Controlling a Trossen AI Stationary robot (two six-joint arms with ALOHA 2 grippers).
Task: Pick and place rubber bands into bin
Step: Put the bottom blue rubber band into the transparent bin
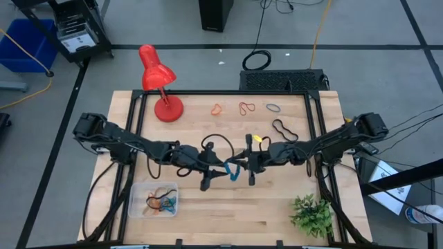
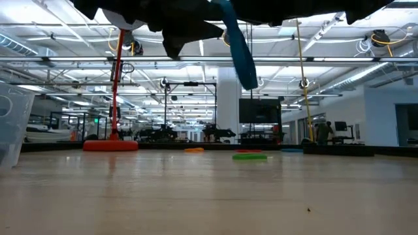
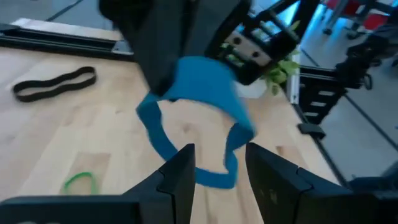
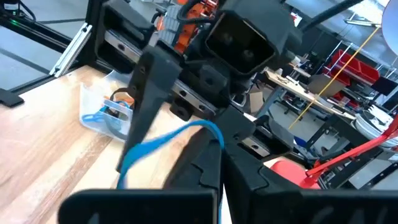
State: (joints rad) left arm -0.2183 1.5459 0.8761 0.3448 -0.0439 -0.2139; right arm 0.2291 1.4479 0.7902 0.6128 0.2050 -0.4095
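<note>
Wooden table [image 1: 228, 207] | right gripper [image 1: 250, 168] clamped on blue band [image 1: 232, 171], lifted mid-table | left gripper [image 1: 211, 174] parted beside it | bin [image 1: 154, 199] near left.

Rubber bands [image 1: 160, 203] lie in the bin [image 1: 136, 191].

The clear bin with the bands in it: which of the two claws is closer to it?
Left. The left gripper hovers just up and to the right of the clear bin. The right gripper, shut on a blue rubber band, is farther right.
</note>
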